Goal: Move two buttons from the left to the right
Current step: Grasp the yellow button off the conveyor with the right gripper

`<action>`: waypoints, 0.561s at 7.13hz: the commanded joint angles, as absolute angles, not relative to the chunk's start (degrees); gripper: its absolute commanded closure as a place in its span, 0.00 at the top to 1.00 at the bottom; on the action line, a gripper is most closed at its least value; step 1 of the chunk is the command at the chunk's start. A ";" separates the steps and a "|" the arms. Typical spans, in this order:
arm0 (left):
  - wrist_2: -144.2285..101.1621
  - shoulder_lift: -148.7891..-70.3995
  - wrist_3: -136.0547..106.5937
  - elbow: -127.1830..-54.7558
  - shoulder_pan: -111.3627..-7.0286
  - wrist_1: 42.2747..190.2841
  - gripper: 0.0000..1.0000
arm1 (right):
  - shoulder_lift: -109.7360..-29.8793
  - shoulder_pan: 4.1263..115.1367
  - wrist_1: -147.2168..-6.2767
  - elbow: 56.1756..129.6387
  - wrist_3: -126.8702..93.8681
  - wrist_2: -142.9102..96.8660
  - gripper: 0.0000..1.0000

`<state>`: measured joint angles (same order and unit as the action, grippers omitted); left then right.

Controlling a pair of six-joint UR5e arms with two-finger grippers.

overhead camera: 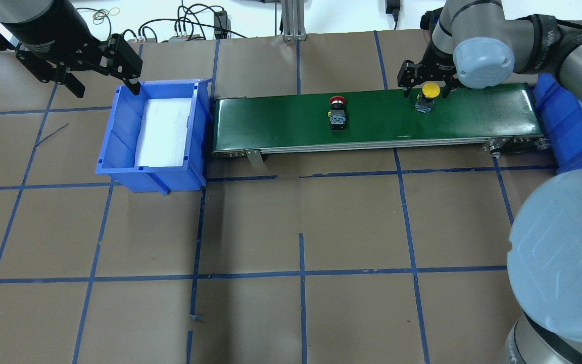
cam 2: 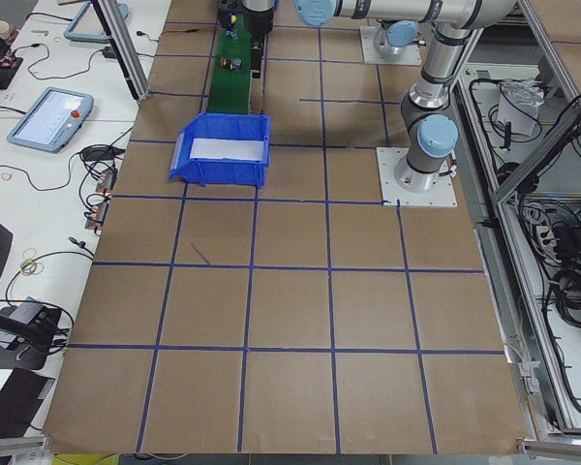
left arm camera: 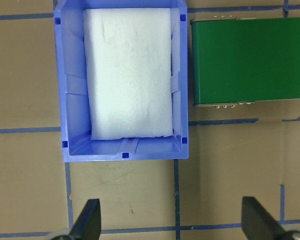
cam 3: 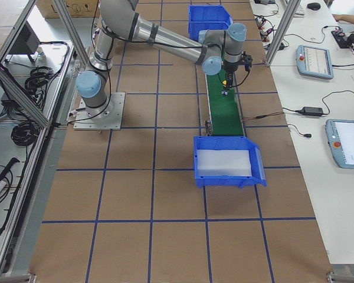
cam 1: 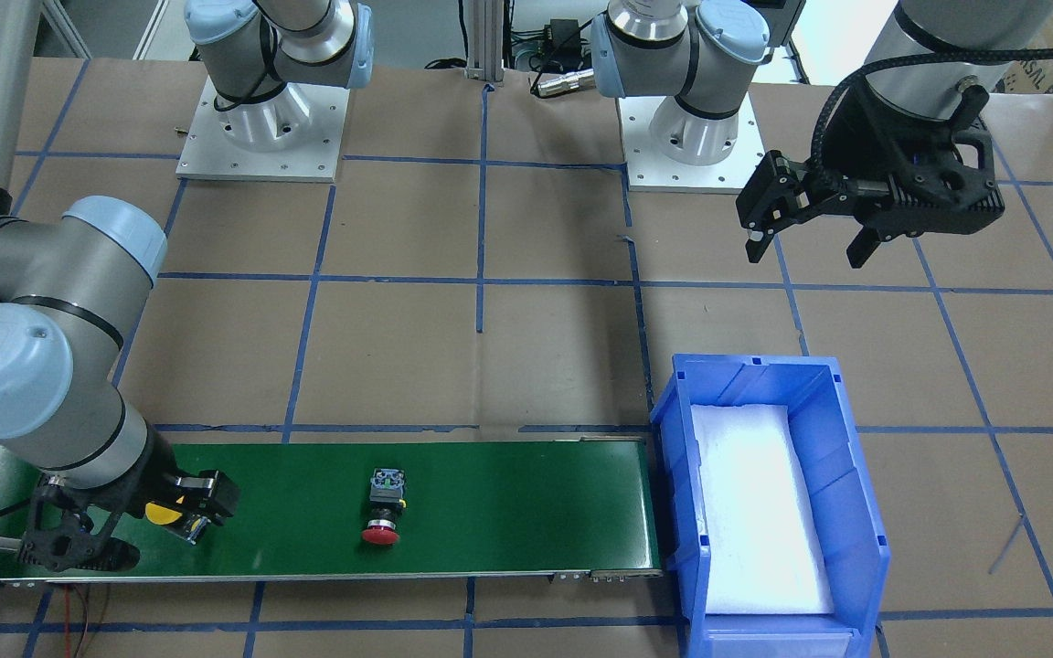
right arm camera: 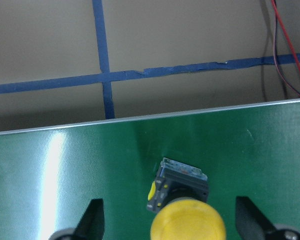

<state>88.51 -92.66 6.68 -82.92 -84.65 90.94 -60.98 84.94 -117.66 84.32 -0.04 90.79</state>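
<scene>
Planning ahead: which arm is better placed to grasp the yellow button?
Right. The open right gripper straddles the yellow button on the belt; the left gripper hovers by the blue bin.

arms (cam 1: 42, 265): silver tubes, pale-blue joint caps; left claw (cam 1: 805, 256), right claw (overhead camera: 426, 90): black; bases (cam 1: 261, 137): white plates

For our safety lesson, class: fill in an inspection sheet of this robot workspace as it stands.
Surface: paper-covered table, green belt.
Job's things: red button lying mid-belt; yellow button toward the belt's end; foam-lined blue bin.
Clutter: silver cylindrical part by arm bases.
End effectors: right end effector open astride yellow button; left end effector open, holding nothing.
Cables: red wires beside belt.
Surroundings: teach pendants on side benches.
</scene>
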 commanded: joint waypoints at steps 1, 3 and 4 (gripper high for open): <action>88.51 -92.72 6.68 -82.88 -84.64 90.97 1.00 | -61.78 84.90 -117.07 84.20 0.44 95.17 0.47; 88.51 -92.72 6.68 -82.88 -84.64 90.97 1.00 | -61.87 84.81 -117.07 84.11 0.44 94.75 0.36; 88.51 -92.72 6.68 -82.79 -84.64 90.97 1.00 | -62.14 84.12 -117.07 83.59 0.96 94.75 0.35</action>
<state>88.52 -92.72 6.68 -82.85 -84.66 90.97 -61.91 84.65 -117.08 84.00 0.55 94.71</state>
